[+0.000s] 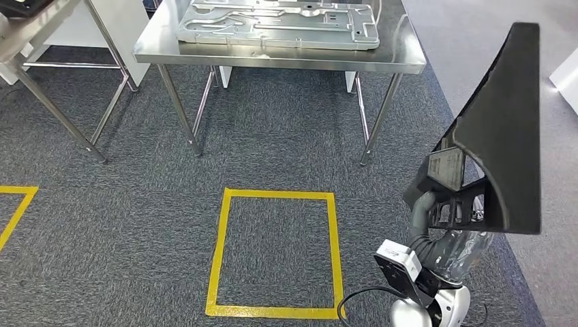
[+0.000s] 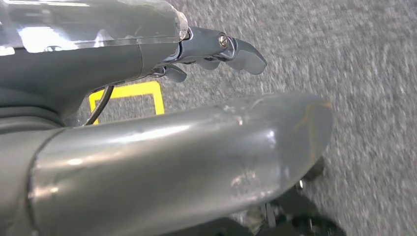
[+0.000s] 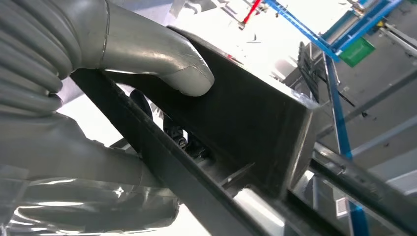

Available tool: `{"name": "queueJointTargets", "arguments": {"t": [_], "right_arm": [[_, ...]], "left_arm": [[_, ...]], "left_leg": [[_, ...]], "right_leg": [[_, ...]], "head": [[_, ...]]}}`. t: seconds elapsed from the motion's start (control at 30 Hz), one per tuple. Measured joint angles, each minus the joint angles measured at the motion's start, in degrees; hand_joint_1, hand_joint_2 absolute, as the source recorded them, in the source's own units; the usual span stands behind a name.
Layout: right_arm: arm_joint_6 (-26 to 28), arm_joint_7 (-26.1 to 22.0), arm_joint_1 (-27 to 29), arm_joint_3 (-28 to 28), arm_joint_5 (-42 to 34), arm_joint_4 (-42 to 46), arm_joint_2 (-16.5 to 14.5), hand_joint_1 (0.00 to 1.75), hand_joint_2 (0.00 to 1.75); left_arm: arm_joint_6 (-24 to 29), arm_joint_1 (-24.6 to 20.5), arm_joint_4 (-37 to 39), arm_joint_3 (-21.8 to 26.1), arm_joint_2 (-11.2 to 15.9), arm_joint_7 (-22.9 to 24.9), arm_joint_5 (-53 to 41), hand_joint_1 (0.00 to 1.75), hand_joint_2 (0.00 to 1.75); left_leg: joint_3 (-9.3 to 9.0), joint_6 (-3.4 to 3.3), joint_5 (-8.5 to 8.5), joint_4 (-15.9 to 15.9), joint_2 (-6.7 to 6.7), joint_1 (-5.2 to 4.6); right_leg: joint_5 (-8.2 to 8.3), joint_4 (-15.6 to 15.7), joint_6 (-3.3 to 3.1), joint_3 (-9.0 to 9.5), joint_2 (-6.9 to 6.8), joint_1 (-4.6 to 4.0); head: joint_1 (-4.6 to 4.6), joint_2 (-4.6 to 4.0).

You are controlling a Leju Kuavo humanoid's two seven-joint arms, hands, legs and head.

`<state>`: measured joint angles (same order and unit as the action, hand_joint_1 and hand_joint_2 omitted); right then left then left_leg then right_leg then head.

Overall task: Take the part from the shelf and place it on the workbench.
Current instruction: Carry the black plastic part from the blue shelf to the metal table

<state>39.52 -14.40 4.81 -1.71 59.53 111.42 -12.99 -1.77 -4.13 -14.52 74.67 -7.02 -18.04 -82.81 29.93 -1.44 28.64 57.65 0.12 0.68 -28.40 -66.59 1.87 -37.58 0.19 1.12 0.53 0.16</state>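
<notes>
The part (image 1: 504,129) is a black, wedge-shaped bracket with a flat face and an open ribbed frame. It stands upright at the right of the head view, held off the floor. My right hand (image 1: 428,208) grips its lower frame from below. In the right wrist view the grey thumb (image 3: 162,64) presses on the part's dark wall (image 3: 246,132). The steel workbench (image 1: 272,60) stands ahead across the carpet and bears a large silver stamped plate (image 1: 272,24). My left hand (image 2: 187,147) hangs over the carpet holding nothing, its dark fingers (image 2: 236,51) apart from the thumb.
A yellow taped square (image 1: 218,252) marks the grey carpet between me and the workbench. A second steel table (image 1: 41,27) stands at the far left, with more yellow tape (image 1: 17,211) on the floor below it.
</notes>
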Motion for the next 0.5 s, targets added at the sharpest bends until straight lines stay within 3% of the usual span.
{"name": "queueJointTargets", "arguments": {"t": [0.03, 0.07, 0.23, 0.3, 0.37, 0.4, 0.43, 0.5], "right_arm": [[-0.57, 2.58, -0.64, -0.15, 3.26, -0.58, 0.73, 1.75, 1.75], [-1.53, 5.92, -1.41, -0.45, 7.26, -1.29, 1.67, 1.75, 1.75], [-12.12, 20.33, -5.64, -3.33, 23.15, -6.31, 7.84, 1.75, 1.75], [-15.99, 23.00, -7.43, -4.98, 24.99, -8.48, 9.68, 1.75, 1.75], [-17.82, 24.54, -8.59, -6.47, 25.75, -10.25, 10.98, 1.75, 1.75], [-18.74, 25.30, -9.12, -7.13, 26.10, -11.11, 11.53, 1.75, 1.75], [-19.69, 26.05, -9.73, -7.79, 26.44, -12.09, 12.07, 1.75, 1.75], [-21.19, 27.09, -11.03, -9.18, 26.82, -14.29, 12.97, 1.75, 1.75]], "left_arm": [[-0.03, -0.05, 0.04, -0.09, 0.01, -0.03, -0.03, 0.00, 0.00], [-0.07, -0.13, 0.09, -0.19, 0.03, -0.06, -0.07, 0.00, 0.00], [-0.22, -0.73, 0.27, -0.48, 0.28, 0.01, -0.44, 0.00, 0.00], [-0.31, -0.85, 0.34, -0.60, 0.37, 0.12, -0.57, 0.00, 0.00], [-0.46, -0.83, 0.39, -0.70, 0.42, 0.18, -0.62, 0.00, 0.00], [-0.57, -0.73, 0.40, -0.74, 0.45, 0.20, -0.63, 0.00, 0.00], [-0.70, -0.62, 0.40, -0.79, 0.51, 0.20, -0.67, 0.00, 0.00], [-0.92, -0.51, 0.40, -0.93, 0.67, 0.20, -0.76, 0.00, 0.00]], "left_leg": [[-0.36, 0.29, 0.43, 0.08, 0.00, -0.08], [-0.50, 0.60, 0.76, 0.12, 0.02, -0.16], [-0.66, 2.05, 1.93, 0.93, 0.11, -0.12], [2.09, 2.47, 4.24, 6.40, 0.06, -0.01], [7.17, 2.66, 6.81, 14.51, 0.07, 0.00], [9.16, 2.62, 6.90, 17.04, 0.07, -0.01], [10.21, 2.48, 5.71, 17.47, 0.07, -0.03], [9.10, 1.80, 0.21, 11.70, 0.06, -0.19]], "right_leg": [[1.77, 3.43, -0.10, 1.38, -0.07, -0.07], [2.43, 5.82, -0.39, 2.39, -0.10, -0.16], [1.50, 8.14, -2.26, 3.71, 0.09, -0.33], [1.15, 8.55, -2.93, 4.50, -0.05, -0.26], [0.53, 8.58, -3.28, 5.09, -0.18, -0.44], [0.17, 8.57, -3.36, 5.48, -0.16, -0.55], [-0.23, 8.57, -3.40, 5.98, -0.08, -0.66], [-1.19, 8.58, -3.36, 7.33, 0.10, -0.86]], "head": [[-0.03, 0.01], [-0.08, 0.01], [-0.49, 0.00], [-0.71, 0.00], [-0.81, 0.00], [-0.81, 0.01], [-0.81, 0.01], [-0.81, 0.01]]}}
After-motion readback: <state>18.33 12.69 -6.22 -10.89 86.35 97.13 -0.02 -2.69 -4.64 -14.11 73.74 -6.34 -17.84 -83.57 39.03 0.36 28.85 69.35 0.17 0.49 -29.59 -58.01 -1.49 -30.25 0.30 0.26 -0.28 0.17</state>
